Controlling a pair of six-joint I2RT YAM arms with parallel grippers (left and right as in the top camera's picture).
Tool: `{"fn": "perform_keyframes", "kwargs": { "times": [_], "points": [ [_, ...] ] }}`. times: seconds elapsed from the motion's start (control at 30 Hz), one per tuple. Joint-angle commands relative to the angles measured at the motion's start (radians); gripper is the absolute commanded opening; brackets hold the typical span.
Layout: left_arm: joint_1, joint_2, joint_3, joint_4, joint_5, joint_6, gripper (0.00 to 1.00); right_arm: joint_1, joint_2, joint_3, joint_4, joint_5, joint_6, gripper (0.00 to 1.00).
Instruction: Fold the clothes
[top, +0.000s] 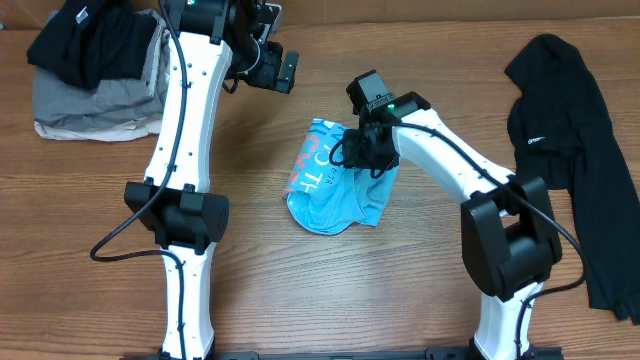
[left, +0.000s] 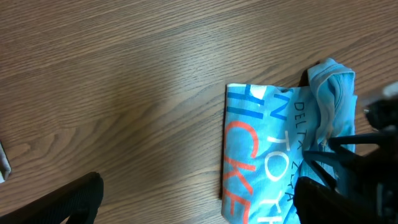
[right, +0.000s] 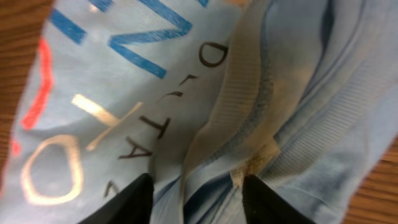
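Pressed close to the right wrist camera is the light-blue T-shirt (right: 124, 93). Its ribbed collar is bunched between the two dark fingers (right: 130, 199) of the right tool (right: 196, 186), which is closing on that fold of cloth. Blue, red and silvery letters run across the fabric beside the collar.

Seen from overhead, a stack of clothes (top: 95, 105) sits at the far left corner of the wooden surface (top: 400, 290), black cloth on top of grey. Next comes the left tool (top: 278, 68), held above bare wood near the T-shirt's far side. Its fingers stand wide apart and hold nothing. In the middle of the surface the T-shirt (top: 335, 190) lies in a rough bundle, lettering up, with the right tool closing on it at its far right edge. Well apart, at the right side, a black garment (top: 565, 130) with a small white logo (top: 535, 140) lies loosely spread.
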Motion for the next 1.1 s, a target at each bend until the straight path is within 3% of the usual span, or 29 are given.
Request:
{"fn": "perform_keyframes", "kwargs": {
  "times": [0.0, 0.17, 0.33, 0.73, 1.07],
  "points": [
    [0.003, -0.008, 0.007, 0.002, -0.006, -0.016, 1.0, 0.006, 0.024, -0.001, 0.004, -0.013, -0.002, 0.39],
    [0.003, -0.008, 0.007, 0.002, -0.007, -0.016, 1.0, 0.005, 0.024, -0.001, 0.002, -0.013, 0.0, 0.18],
    [0.003, -0.008, 0.007, 0.003, -0.007, -0.016, 1.0, 0.005, 0.021, 0.0, -0.026, -0.015, 0.007, 0.04],
    [0.003, -0.008, 0.007, 0.005, -0.006, -0.016, 1.0, -0.017, -0.137, 0.0, -0.163, -0.02, 0.01, 0.04],
    [0.003, -0.008, 0.007, -0.003, -0.007, -0.016, 1.0, -0.017, -0.139, -0.001, -0.308, -0.019, 0.01, 0.04]
  ]
}}
